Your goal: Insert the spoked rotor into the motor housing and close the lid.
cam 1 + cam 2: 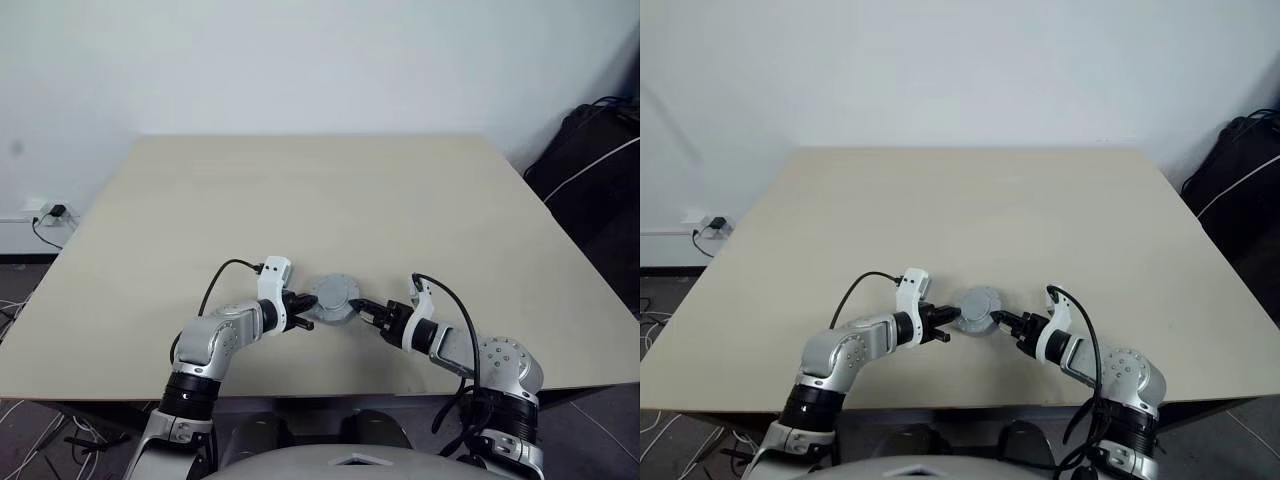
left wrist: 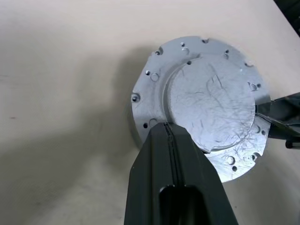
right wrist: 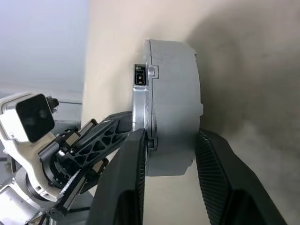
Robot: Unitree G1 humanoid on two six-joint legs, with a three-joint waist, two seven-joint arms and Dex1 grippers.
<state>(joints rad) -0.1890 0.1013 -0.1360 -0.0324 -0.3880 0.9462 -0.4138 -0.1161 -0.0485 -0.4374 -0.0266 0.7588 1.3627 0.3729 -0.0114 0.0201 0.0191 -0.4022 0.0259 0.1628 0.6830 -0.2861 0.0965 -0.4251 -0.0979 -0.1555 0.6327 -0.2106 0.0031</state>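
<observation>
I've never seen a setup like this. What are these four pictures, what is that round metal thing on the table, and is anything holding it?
It is a humanoid robot with two arms, each ending in a gripper of two black fingers. The two wide pictures come from cameras in its head, looking down over its arms at a beige table. The two close-ups come from cameras on its wrists, looking along the fingers.

The round thing is an assembled motor: the silver-grey lid is already on the motor housing, which rests on the table. The left gripper is shut, its tip touching the lid. The right gripper has one finger on each side of the motor's edge, apparently closing on it; I cannot tell whether it grips yet.
</observation>
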